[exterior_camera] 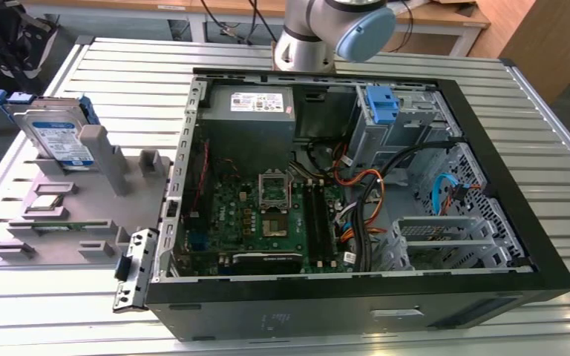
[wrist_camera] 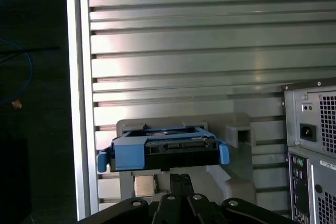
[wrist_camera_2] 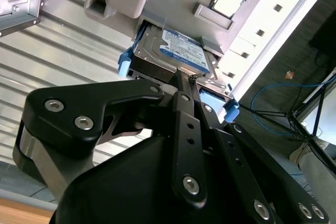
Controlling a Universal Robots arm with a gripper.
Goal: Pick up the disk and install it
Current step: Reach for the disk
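Gripper [wrist_camera_2: 187,78] looks pressed together with nothing pinched between the tips. It's aimed at the disk [wrist_camera_2: 181,51] but hangs clear of it. The disk stands on edge in a slot of the grey holder [exterior_camera: 107,193], on the exterior view's left, just beside the open computer case [exterior_camera: 522,245]. My guess is it's parked upright so the top edge and the blue rails are free for a pinch from above. The case lies on its side on the slatted surface [exterior_camera: 116,67] with the panel off, probably so the drive bay can be reached straight down. The disk isn't installed yet.
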